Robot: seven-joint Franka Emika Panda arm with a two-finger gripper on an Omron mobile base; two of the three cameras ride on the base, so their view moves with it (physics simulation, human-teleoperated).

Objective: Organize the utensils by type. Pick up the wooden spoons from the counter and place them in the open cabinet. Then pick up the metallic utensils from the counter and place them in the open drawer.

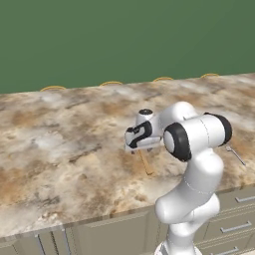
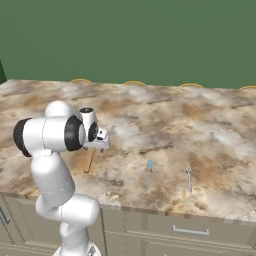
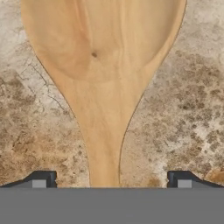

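Observation:
A pale wooden spoon (image 3: 103, 65) lies flat on the marbled counter (image 3: 183, 109), its round bowl at the top of the hand view. My gripper (image 3: 109, 183) hovers low over it, open, with one fingertip on each side of the spoon's narrow neck and not touching it. From the base views, the gripper (image 1: 137, 144) (image 2: 102, 145) points down and the spoon's handle (image 1: 146, 163) (image 2: 90, 161) sticks out towards the counter's front edge. To the right lie a silver spoon with a bluish bowl (image 2: 149, 172) and a thin grey fork (image 2: 189, 179). The open cabinet and the open drawer are out of view.
A thin grey metal utensil (image 1: 235, 154) shows past my elbow near the front edge. Tan drawer fronts with grey bar handles (image 1: 234, 226) (image 2: 190, 231) run below the counter. Several orange rims (image 1: 52, 88) peek over the counter's far edge, before a green wall.

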